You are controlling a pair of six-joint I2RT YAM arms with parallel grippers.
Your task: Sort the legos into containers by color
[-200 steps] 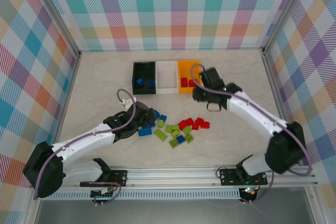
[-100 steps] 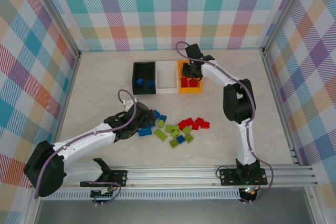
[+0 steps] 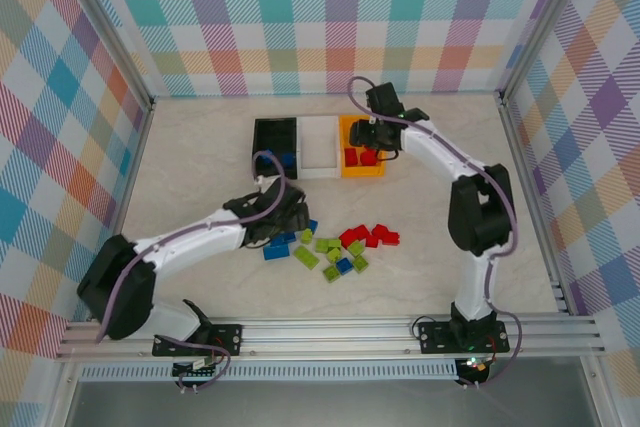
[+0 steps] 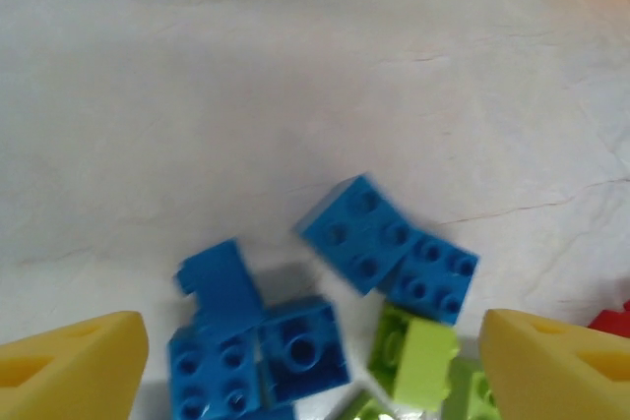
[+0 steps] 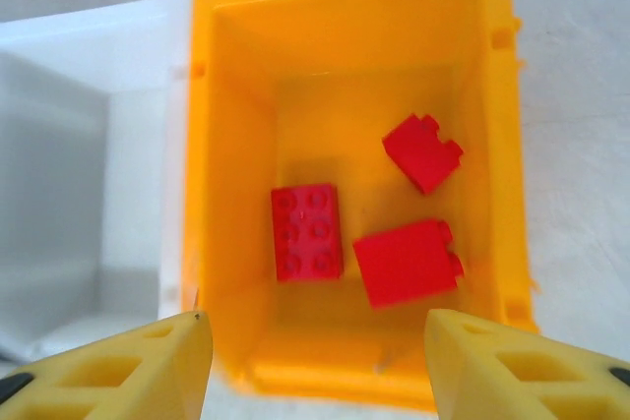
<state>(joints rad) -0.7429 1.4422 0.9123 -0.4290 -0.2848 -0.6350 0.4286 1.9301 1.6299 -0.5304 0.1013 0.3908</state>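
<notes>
The right pincer point(image 3: 372, 137) has swung from the middle right of the frame to the upper centre. It now hangs over the orange bin point(image 5: 202, 125), jaws apart. The left pincer point(image 3: 289, 221) has crept up and rightward, so the blue legos point(image 4: 362, 231) now sit between its spread fingers.

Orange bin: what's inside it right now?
Three red bricks lie inside the orange bin: a studs-up brick, a tipped brick beside it, and a third brick behind. No other color is visible. The open right gripper covers part of it from overhead.
</notes>
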